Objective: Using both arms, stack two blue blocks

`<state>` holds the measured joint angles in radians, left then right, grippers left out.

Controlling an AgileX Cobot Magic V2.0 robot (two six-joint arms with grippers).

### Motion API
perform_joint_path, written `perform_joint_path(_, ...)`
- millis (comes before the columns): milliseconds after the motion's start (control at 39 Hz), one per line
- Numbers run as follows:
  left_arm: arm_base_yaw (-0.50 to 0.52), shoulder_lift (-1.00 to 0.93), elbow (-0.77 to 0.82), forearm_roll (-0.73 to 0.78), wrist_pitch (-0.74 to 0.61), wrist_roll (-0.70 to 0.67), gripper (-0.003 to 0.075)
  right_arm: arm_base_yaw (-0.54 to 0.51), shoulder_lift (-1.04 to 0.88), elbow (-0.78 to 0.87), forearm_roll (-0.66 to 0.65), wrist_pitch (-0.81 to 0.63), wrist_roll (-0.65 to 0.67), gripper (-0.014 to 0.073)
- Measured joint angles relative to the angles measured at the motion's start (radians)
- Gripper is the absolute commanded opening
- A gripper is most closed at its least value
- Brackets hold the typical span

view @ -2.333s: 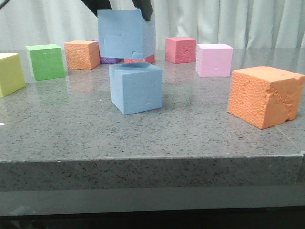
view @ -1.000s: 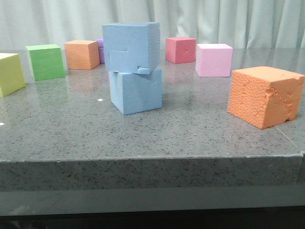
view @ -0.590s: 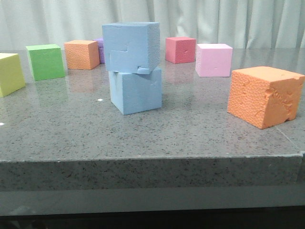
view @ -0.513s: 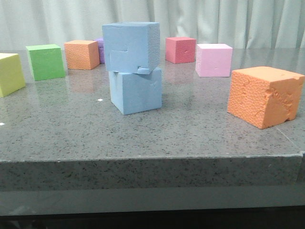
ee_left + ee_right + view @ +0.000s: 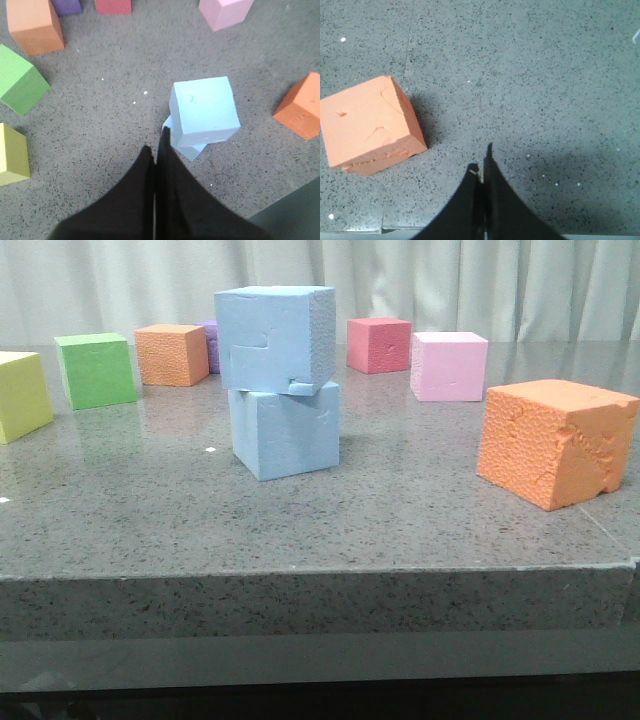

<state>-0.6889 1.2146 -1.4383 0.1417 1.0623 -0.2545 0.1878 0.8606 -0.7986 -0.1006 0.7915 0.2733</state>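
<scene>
One pale blue block (image 5: 276,338) sits on top of the other blue block (image 5: 286,430) near the middle of the grey table, turned a little askew on it. In the left wrist view the top block (image 5: 204,111) covers most of the lower one (image 5: 191,150). My left gripper (image 5: 155,144) is shut and empty, high above the table just beside the stack. My right gripper (image 5: 481,159) is shut and empty, above bare table beside an orange block (image 5: 368,125). Neither gripper shows in the front view.
Around the stack stand a large orange block (image 5: 556,441) at the front right, a pink block (image 5: 449,365), a red block (image 5: 379,344), a purple block (image 5: 209,345), a small orange block (image 5: 172,354), a green block (image 5: 96,369) and a yellow block (image 5: 22,395). The table's front edge (image 5: 320,580) is near.
2.3 s ago a gripper held the upper blue block above the lower one. It has since set it on the lower block and left the front view. The stack has stood still for the last second.
</scene>
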Motion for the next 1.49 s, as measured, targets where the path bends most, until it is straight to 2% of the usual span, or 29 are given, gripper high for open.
perform_joint_path(282, 0.0, -0.454, 0.444, 0.004, -0.305, 0.001, -0.002, 0.0, 0.0, 0.0, 0.0, 0.002, 0.0, -0.006)
perform_joint_path(487, 0.0, -0.737, 0.637, 0.026, -0.427, 0.001, -0.002, 0.0, 0.0, 0.0, 0.0, 0.002, 0.0, -0.006)
perform_joint_path(744, 0.0, -0.894, 0.709, 0.026, -0.431, 0.001, -0.002, 0.0, 0.0, 0.0, 0.0, 0.002, 0.0, -0.006)
perform_joint_path(1051, 0.0, -0.9, 0.71, 0.032, -0.433, 0.001, -0.002, 0.0, 0.0, 0.0, 0.0, 0.002, 0.0, -0.006)
perform_joint_path(1308, 0.0, -0.9, 0.713, 0.098, -0.437, 0.003, -0.002, 0.0, 0.0, 0.0, 0.0, 0.002, 0.0, -0.006)
perform_joint_path(1385, 0.0, -0.904, 0.731, 0.107, -0.443, 0.03, -0.002, 0.0, 0.0, 0.0, 0.0, 0.002, 0.0, -0.006)
perform_joint_path(1487, 0.0, -0.924, 0.77, 0.064, -0.463, 0.136, -0.002, 0.0, 0.0, 0.0, 0.0, 0.002, 0.0, -0.006)
